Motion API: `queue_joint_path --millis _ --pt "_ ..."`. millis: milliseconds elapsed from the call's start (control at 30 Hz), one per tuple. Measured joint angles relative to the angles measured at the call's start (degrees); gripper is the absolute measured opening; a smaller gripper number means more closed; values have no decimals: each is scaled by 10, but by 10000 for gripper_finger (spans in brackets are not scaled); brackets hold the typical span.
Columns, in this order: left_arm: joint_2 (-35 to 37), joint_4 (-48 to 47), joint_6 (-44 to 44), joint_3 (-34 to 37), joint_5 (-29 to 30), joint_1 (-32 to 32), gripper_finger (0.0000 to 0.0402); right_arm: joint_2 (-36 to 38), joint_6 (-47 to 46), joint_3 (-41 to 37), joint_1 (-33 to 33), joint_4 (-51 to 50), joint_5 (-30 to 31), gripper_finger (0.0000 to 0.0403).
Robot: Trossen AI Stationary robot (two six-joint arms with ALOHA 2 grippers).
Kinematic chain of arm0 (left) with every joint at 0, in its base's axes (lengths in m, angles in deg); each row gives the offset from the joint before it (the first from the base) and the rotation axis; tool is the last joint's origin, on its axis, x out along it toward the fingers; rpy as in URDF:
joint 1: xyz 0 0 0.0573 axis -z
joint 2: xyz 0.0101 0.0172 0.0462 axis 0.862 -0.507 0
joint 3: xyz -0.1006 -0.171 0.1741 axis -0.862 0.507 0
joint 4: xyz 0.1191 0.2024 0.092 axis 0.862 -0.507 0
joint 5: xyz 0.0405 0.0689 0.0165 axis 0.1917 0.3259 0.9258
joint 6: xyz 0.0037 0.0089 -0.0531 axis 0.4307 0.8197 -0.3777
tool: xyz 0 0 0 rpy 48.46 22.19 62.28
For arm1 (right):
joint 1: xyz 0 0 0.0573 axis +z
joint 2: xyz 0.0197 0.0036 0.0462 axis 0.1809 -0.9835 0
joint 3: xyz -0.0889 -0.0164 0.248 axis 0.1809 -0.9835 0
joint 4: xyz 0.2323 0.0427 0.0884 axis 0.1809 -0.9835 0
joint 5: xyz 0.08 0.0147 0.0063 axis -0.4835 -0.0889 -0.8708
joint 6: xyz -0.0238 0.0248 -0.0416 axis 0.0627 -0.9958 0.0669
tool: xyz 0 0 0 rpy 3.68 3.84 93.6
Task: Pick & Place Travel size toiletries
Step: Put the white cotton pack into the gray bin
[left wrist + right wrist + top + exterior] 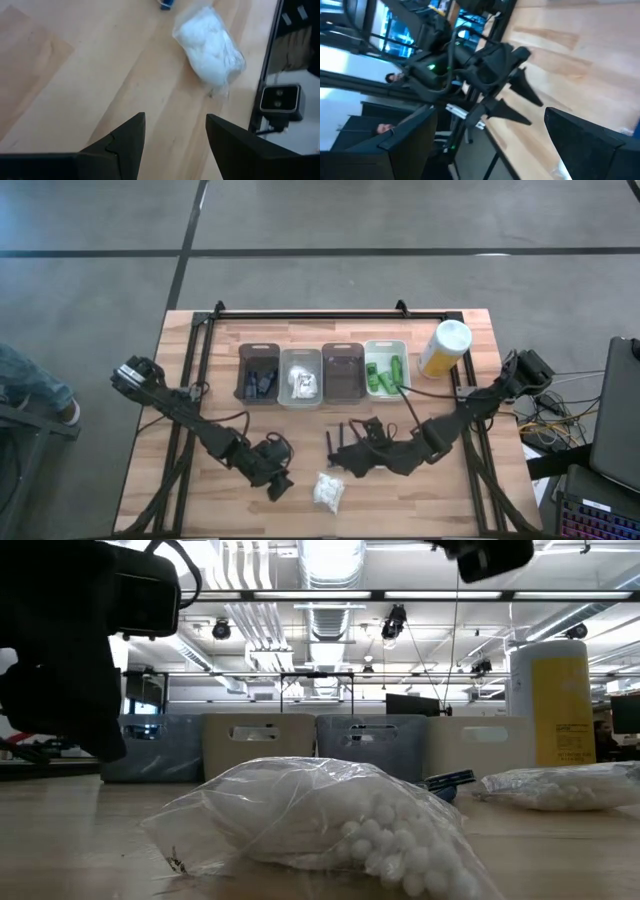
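Fingers (125, 145) of the left gripper (277, 483) stand apart with nothing between them, above bare wood at the lower centre-left of the high view. Just to its right lies a white plastic-wrapped packet (328, 492), apart from the gripper; in the left wrist view this packet (211, 47) lies on the boards ahead of the fingertips, and in the low view it (330, 825) fills the foreground.

Right gripper (337, 454), at lower centre of the high view, is spread wide and holds nothing; its two dark fingers (590, 142) frame the right wrist view, where the left gripper (515, 95) shows farther off.

Table (180, 380): light wooden boards with a black frame along its edges.

Four bins stand in a row across the upper middle of the high view. From left to right: a dark bin (243, 375) with dark blue sticks (262, 383); a white bin (283, 365) with white packets (303, 383); a second dark bin (343, 370), contents not discernible; a white bin (380, 346) with bright green bottles (385, 372).

Yellow canister (444, 349) with a white lid stands just right of the last bin.

A second white packet (560, 785) and a dark blue stick (447, 780) lie at the right of the low view.
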Motion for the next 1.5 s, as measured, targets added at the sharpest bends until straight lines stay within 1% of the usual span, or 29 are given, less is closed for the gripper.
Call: queue_joint_path --millis 167,333,433,533,667,733,767,867,1033,1100,1233,1367,1500 --pt "0 0 27 0 -4 1 213 0 28 17 19 0 5 364" --pt "-2 10 -22 0 -10 1 211 0 34 12 26 0 4 364" --pt "-15 33 -38 0 -1 -2 211 0 33 -3 25 -2 -3 364" --pt "-43 85 -67 0 5 -16 211 0 44 -21 24 -6 -51 364" --pt "-99 196 -139 -6 5 -30 211 0 68 -39 30 -20 -131 364" --pt "-125 235 -150 -20 6 -31 211 0 77 -48 37 -28 -147 364" --pt "-135 238 -154 -29 11 -31 211 0 81 -53 41 -32 -148 364" --pt "-162 217 -173 -61 16 -31 211 0 77 -64 45 -45 -150 364" --pt "-180 83 -209 -123 20 -31 213 1 67 -73 49 -99 -151 364" --pt "-183 57 -217 -139 29 -31 213 1 70 -75 50 -104 -156 364" --pt "-185 54 -190 -154 38 -39 213 0 75 -80 50 -105 -164 364" --pt "-188 66 -137 -165 41 -48 214 -1 71 -81 50 -110 -163 364" --pt "-200 90 -117 -164 22 -53 211 -1 69 -82 50 -112 -163 364"
